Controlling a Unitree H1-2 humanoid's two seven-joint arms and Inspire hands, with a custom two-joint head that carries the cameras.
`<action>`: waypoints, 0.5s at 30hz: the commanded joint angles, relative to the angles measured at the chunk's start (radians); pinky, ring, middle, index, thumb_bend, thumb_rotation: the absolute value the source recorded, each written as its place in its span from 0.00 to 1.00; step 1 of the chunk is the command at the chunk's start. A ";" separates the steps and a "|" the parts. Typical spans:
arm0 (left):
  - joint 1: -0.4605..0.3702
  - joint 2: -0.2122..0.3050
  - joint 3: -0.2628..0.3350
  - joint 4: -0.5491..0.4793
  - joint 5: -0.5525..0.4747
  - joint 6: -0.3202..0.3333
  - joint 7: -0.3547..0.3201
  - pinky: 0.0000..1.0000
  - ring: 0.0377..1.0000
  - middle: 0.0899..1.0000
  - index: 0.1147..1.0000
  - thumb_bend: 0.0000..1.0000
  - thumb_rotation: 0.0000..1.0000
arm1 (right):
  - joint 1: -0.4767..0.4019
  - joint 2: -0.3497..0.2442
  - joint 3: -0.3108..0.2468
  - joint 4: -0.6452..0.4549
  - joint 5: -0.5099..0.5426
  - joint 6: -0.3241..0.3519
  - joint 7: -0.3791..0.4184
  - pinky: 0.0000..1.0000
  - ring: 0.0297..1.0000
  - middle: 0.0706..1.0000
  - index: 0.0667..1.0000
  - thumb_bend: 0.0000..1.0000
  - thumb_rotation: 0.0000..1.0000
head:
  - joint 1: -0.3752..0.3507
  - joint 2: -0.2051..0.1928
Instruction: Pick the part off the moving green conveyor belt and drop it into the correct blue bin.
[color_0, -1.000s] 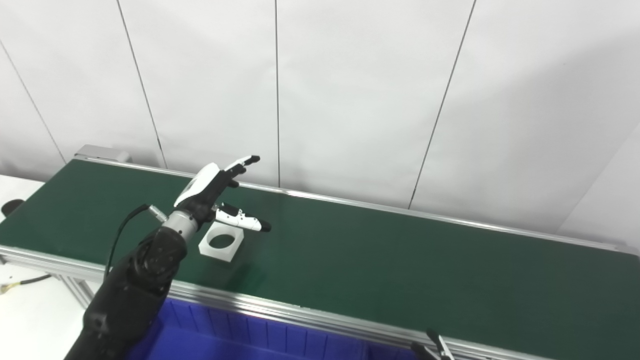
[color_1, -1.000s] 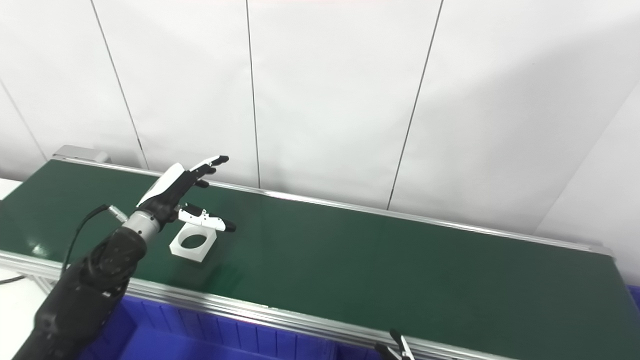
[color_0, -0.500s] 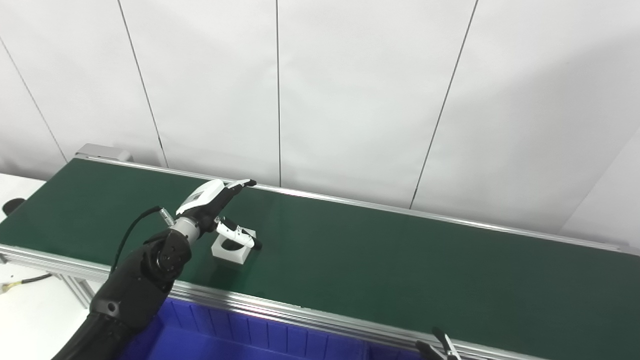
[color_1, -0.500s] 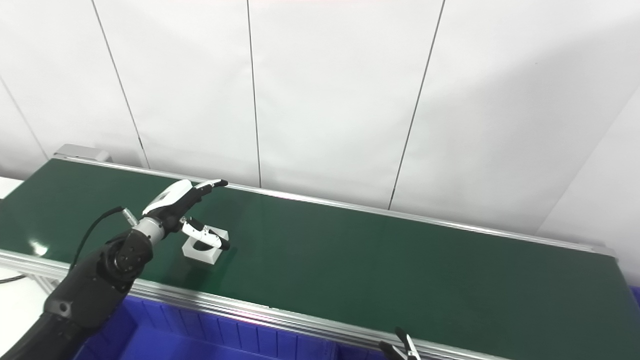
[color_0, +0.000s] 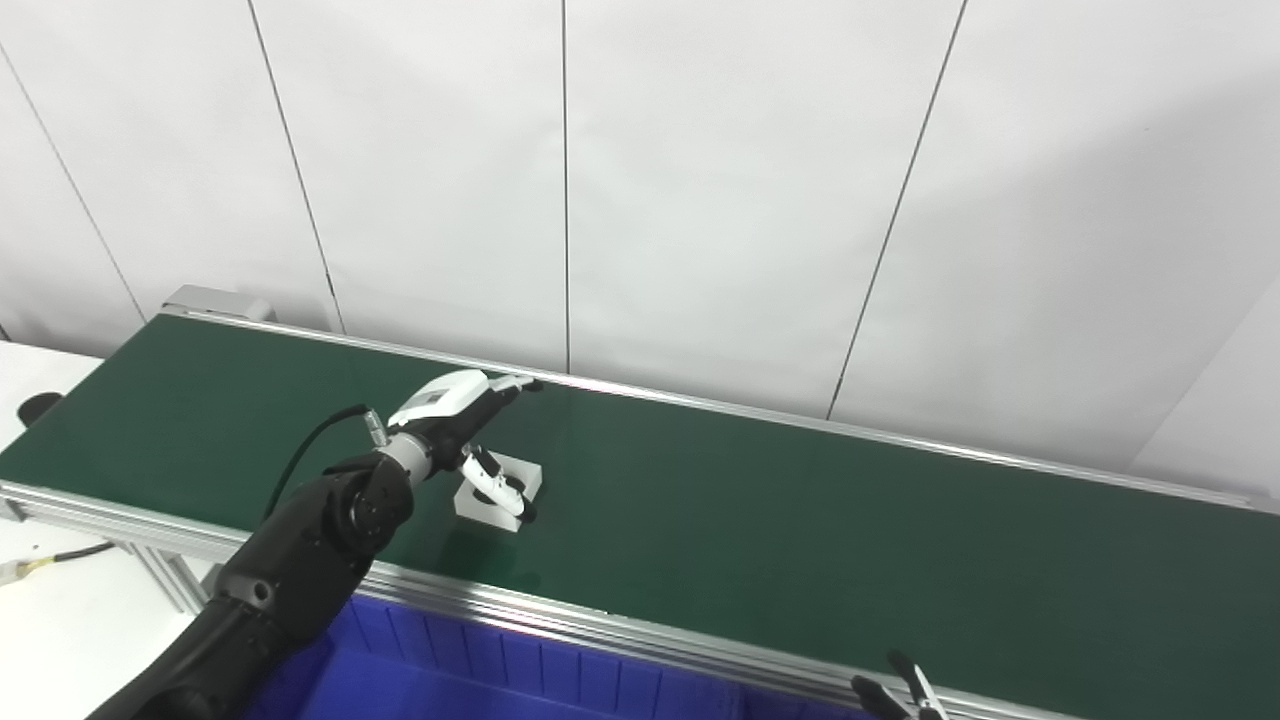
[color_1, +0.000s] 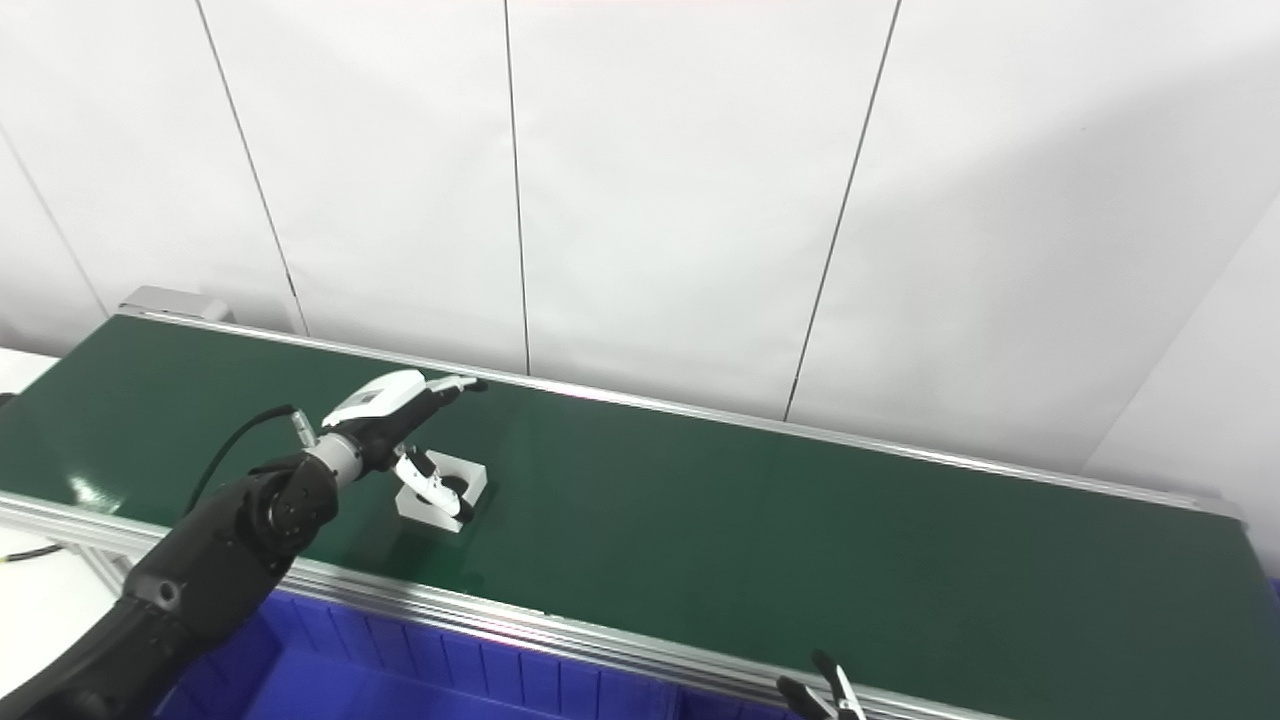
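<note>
A white square part (color_0: 521, 474) with a round hole lies on the green conveyor belt (color_0: 800, 520), left of its middle. My left hand (color_0: 452, 408) hovers low right at the part, open. Its fingers (color_0: 505, 385) stretch out flat beyond the part's far side. Its thumb (color_0: 492, 480) angles down across the part's near half, over the hole. I cannot tell if the thumb touches the part. Of my right hand only dark fingertips (color_0: 900, 690) show at the bottom edge, so its state is unclear.
A blue bin (color_0: 450, 680) sits below the belt's near rail (color_0: 620, 630) at the bottom left. The belt's grey end housing (color_0: 215, 300) is at the far left. White wall panels stand close behind the belt. A white table edge (color_0: 40, 600) lies to the left.
The part has ridden rightward on the belt. My left hand has followed it, dropped lower and flattened, and the thumb has swung down over the part's hole.
</note>
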 joint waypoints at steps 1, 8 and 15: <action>-0.063 0.030 -0.012 -0.001 0.024 -0.015 0.004 0.91 0.95 0.95 0.90 0.93 0.14 | -0.003 -0.003 -0.005 -0.040 0.016 -0.049 0.011 0.97 0.92 0.88 1.00 0.84 0.35 | 0.000 0.004; -0.083 0.026 -0.097 0.051 0.110 -0.021 0.015 0.98 0.97 0.95 0.90 0.92 0.13 | 0.000 0.001 -0.005 -0.050 0.006 -0.047 0.003 0.95 0.91 0.87 1.00 0.85 0.37 | 0.002 0.012; -0.092 0.022 -0.128 0.086 0.139 -0.064 0.050 0.98 0.97 0.94 0.91 0.90 0.07 | 0.002 0.004 -0.003 -0.057 0.005 -0.046 0.003 0.98 0.92 0.89 1.00 0.84 0.37 | -0.002 0.013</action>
